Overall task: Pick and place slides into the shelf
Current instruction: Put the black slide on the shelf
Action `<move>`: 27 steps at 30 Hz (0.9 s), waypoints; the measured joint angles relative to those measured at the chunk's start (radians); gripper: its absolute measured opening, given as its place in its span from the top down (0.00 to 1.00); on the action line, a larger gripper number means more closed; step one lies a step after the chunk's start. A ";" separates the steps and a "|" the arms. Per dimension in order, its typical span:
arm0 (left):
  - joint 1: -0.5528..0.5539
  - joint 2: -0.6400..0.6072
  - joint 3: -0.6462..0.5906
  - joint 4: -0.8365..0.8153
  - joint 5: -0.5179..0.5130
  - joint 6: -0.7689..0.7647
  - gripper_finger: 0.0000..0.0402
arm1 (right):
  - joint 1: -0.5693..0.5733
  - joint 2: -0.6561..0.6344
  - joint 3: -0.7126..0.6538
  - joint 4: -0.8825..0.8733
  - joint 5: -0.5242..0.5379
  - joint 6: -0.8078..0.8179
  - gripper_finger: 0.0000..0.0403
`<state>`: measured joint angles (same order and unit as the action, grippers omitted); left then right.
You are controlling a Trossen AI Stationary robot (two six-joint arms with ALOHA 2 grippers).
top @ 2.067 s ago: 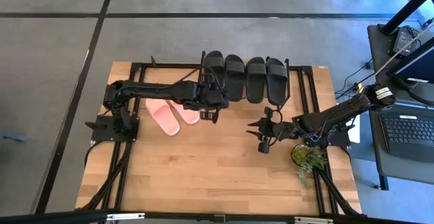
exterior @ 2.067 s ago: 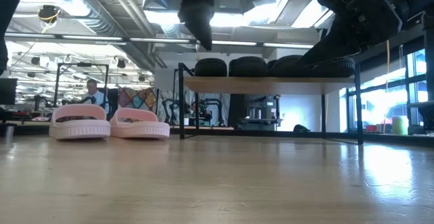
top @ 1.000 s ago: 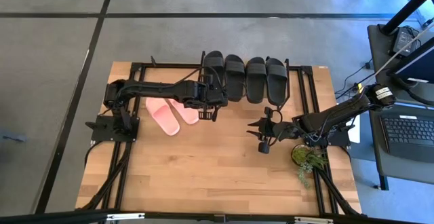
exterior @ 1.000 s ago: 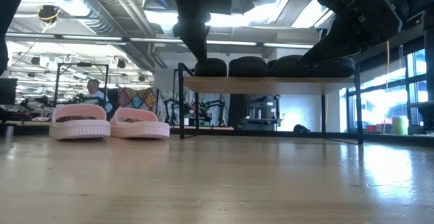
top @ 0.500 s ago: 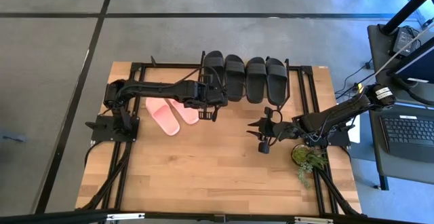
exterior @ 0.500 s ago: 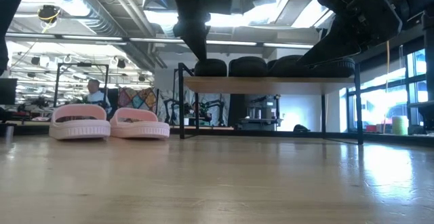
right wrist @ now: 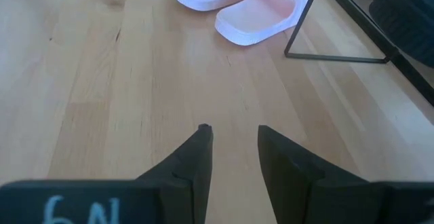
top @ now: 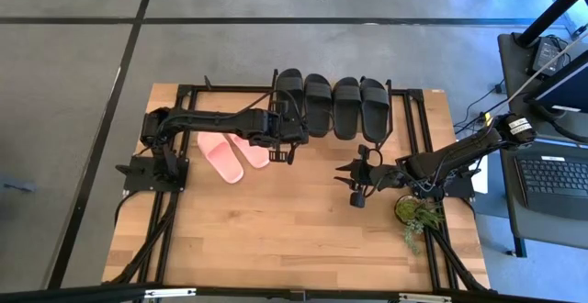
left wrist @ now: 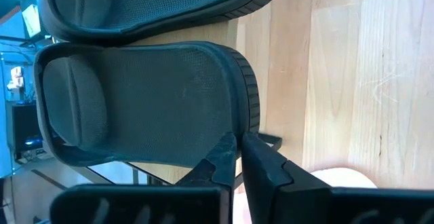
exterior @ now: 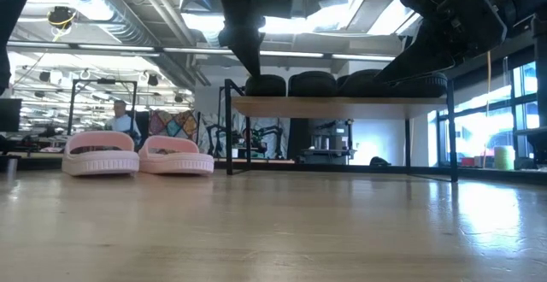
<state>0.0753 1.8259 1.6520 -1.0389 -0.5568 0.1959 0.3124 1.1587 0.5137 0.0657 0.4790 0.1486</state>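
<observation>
Several black slides (top: 333,106) lie side by side on the shelf (exterior: 342,106) at the table's far edge. Two pink slides (top: 222,161) (top: 252,151) lie soles down on the table to the shelf's left, and both show in the low view (exterior: 101,152) (exterior: 177,155). My left gripper (top: 290,140) is shut, its fingertips at the near end of the leftmost black slide (left wrist: 142,102). My right gripper (top: 349,182) hangs open over bare table to the right, with nothing between its fingers (right wrist: 234,139). My left gripper's shut fingertips (left wrist: 230,146) stand right at the rim of the leftmost black slide's near end (left wrist: 251,108), coming from the table's near side. I cannot tell whether they touch it. The slide lies flat on the shelf's top board.
A small potted plant (top: 413,213) stands near the table's right edge, on the near side of my right arm. A laptop (top: 551,179) sits on a stand beyond that edge. The middle and near part of the tabletop (top: 276,230) is bare wood. A person (exterior: 120,115) shows far off in the room.
About two seconds ago my left gripper came down toward the shelf's left end. Over the last second neither arm nor any slide has visibly moved.
</observation>
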 joint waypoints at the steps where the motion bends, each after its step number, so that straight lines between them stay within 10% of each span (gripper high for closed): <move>1: 0.000 0.000 0.000 0.000 -0.001 0.000 0.97 | 0.000 0.000 0.000 0.000 0.000 0.000 0.70; 27: -0.034 0.000 0.000 -0.023 -0.058 -0.002 1.00 | 0.000 0.000 0.000 0.000 0.000 0.000 0.70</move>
<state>0.0418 1.8259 1.6520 -1.0622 -0.6144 0.1944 0.3123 1.1587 0.5140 0.0654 0.4789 0.1489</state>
